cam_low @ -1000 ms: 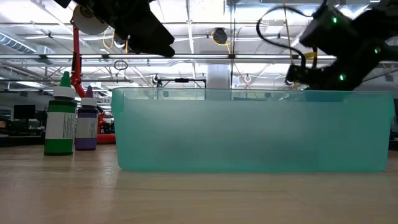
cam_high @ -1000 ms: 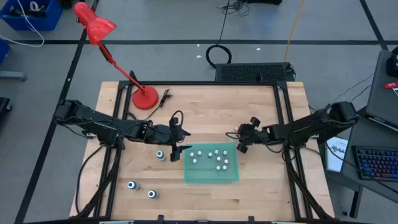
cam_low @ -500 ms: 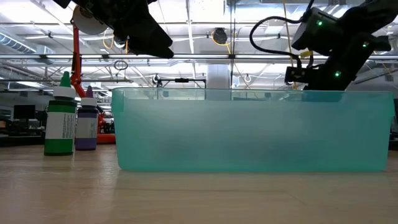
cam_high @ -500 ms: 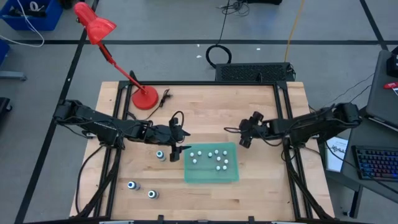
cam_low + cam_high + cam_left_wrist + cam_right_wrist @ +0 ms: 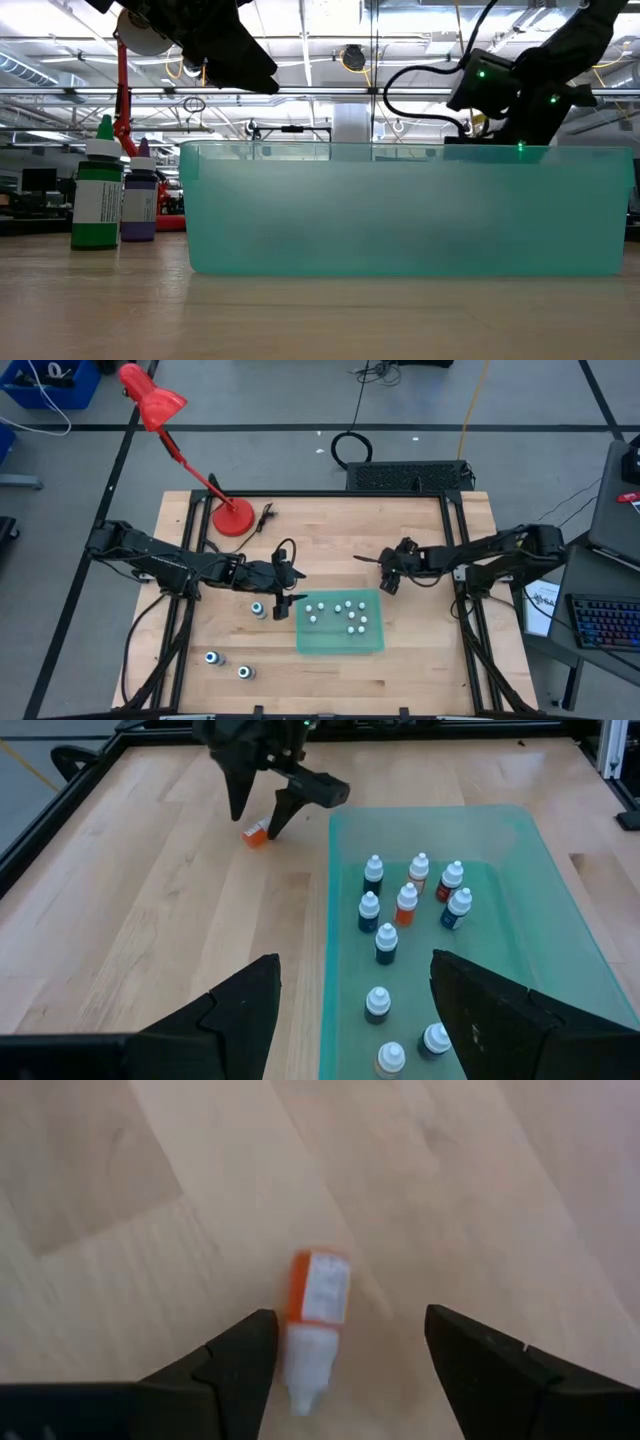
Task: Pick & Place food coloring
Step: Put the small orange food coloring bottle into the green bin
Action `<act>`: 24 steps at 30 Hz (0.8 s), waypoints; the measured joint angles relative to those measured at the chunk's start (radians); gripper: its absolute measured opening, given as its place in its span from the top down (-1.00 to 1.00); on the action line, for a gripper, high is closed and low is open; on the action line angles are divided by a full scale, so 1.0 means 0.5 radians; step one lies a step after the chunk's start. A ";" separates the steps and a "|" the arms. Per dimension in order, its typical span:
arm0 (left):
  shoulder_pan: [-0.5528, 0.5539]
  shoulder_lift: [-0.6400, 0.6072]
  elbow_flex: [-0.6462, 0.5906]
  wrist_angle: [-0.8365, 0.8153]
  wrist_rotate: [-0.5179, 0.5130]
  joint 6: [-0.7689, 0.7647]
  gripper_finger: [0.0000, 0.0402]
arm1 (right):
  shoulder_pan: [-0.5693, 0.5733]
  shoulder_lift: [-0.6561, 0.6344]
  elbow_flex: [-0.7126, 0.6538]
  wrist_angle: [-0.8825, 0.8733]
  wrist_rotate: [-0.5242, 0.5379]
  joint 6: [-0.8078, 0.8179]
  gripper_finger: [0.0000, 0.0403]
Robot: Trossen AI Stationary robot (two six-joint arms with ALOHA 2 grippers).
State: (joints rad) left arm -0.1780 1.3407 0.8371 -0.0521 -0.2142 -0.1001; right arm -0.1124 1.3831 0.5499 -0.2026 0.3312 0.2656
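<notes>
Table [image 5: 330, 525]: pale butcher-block wood, visible grain, dark metal frame at the edges.

Bin [image 5: 340, 645]: translucent teal plastic, rectangular, straight-walled with rounded corners; in the low view its frosted wall [image 5: 400, 215] fills most of the picture.

Food coloring, in bin: small upright bottles [image 5: 387, 942] with white caps and dark, orange or red bodies, standing loosely grouped just ahead of the left gripper [image 5: 350, 1010].

Food coloring, loose: one small orange bottle [image 5: 315, 1315] with a white label and whitish tip, lying on its side on bare wood directly between the fingers of the right gripper [image 5: 345, 1355]. The fingers [image 5: 235, 1355] stand spread to either side of it, apart from it, clasping nothing. The left wrist view shows this same bottle [image 5: 255, 834] at the tips of the right gripper [image 5: 262, 815], out to the left of the bin's left wall.

Left gripper [image 5: 288, 603]: beside the bin's corner, fingers spread, nothing between them.

Three more bottles stand on the wood outside the bin, one [image 5: 258, 608] just beside the left gripper, two [image 5: 212, 657] nearer the table's front edge. Only the low view shows their bodies: one green [image 5: 97, 205], one purple [image 5: 139, 208].

Red desk lamp [image 5: 232, 518]: round base on the table's far corner.
</notes>
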 joint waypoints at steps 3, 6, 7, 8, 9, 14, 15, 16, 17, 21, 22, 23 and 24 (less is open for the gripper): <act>0.000 0.000 0.000 0.000 0.000 -0.001 -0.28 | -0.022 0.056 0.002 0.094 -0.056 -0.037 -0.20; 0.000 0.000 0.000 -0.001 0.000 -0.006 -0.28 | -0.040 0.078 0.005 0.095 -0.111 -0.034 -0.19; 0.000 0.000 0.000 -0.006 0.000 -0.012 -0.28 | -0.041 0.078 0.005 0.083 -0.124 -0.029 -0.18; 0.000 0.000 0.000 -0.010 0.000 -0.016 -0.28 | -0.041 0.077 0.006 0.070 -0.139 -0.022 -0.16; 0.000 0.000 0.000 -0.011 0.000 -0.018 -0.28 | -0.041 0.066 0.006 0.049 -0.151 -0.009 -0.14; -0.001 0.000 0.000 -0.010 -0.001 -0.019 -0.28 | -0.034 -0.018 0.002 -0.110 -0.220 0.022 -0.04; 0.000 0.000 0.000 -0.010 -0.001 -0.019 -0.28 | -0.034 -0.036 0.002 -0.141 -0.224 0.033 -0.03; -0.001 0.000 0.000 -0.010 -0.001 -0.019 -0.28 | -0.034 -0.052 0.001 -0.167 -0.226 0.038 -0.03; 0.000 0.000 0.000 -0.010 -0.001 -0.019 -0.28 | -0.034 -0.063 0.000 -0.183 -0.226 0.045 -0.02; 0.000 0.000 0.000 -0.010 -0.002 -0.018 -0.28 | -0.034 -0.069 -0.001 -0.191 -0.215 0.053 -0.02; 0.000 0.000 0.000 -0.010 -0.003 -0.018 -0.28 | -0.034 -0.068 -0.001 -0.188 -0.213 0.053 -0.02; 0.000 0.000 0.000 -0.010 -0.004 -0.018 -0.28 | -0.035 -0.063 -0.001 -0.179 -0.204 0.051 -0.02; 0.000 0.000 0.000 -0.009 -0.005 -0.018 -0.28 | -0.036 -0.061 -0.001 -0.172 -0.198 0.048 -0.02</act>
State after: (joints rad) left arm -0.1780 1.3407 0.8371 -0.0566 -0.2169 -0.1093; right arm -0.1305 1.3525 0.5495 -0.2884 0.2320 0.2897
